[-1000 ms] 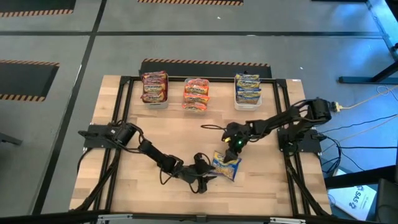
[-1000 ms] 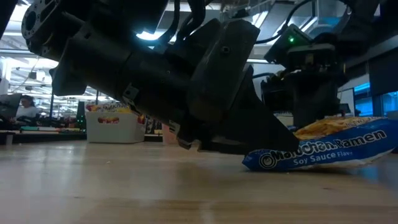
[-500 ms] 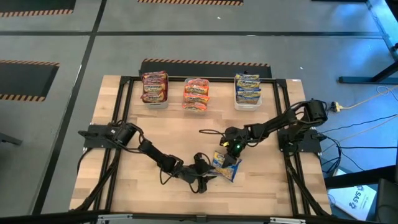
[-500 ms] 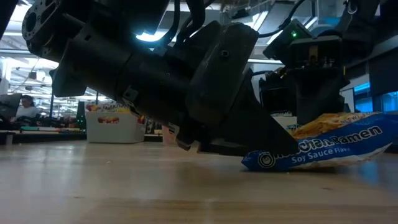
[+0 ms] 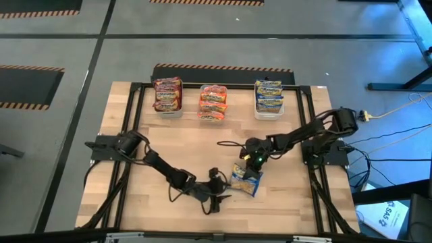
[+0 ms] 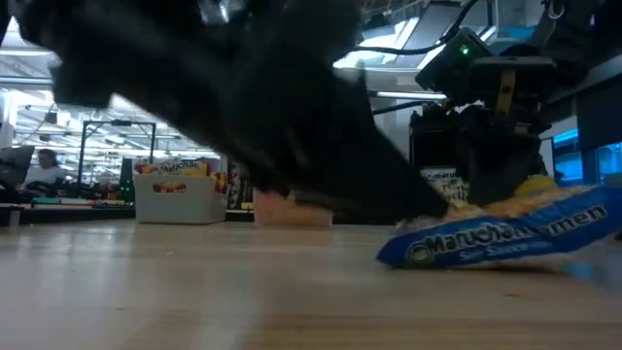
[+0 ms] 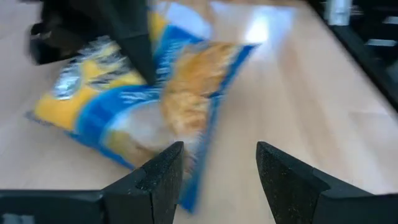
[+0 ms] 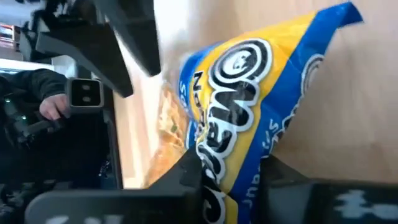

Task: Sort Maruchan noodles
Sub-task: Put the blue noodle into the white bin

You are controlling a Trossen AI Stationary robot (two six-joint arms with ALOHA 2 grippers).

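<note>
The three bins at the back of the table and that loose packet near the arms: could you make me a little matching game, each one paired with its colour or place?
Things:
1. left bin
2. middle bin
3. right bin
4. loose blue-and-yellow packet

Descriptions:
A. holds blue, yellow and white packets
B. lies on the table under the right gripper
C. holds dark red-and-yellow packets
D. holds pink-orange packets

Pairs: 1-C, 2-D, 3-A, 4-B
</note>
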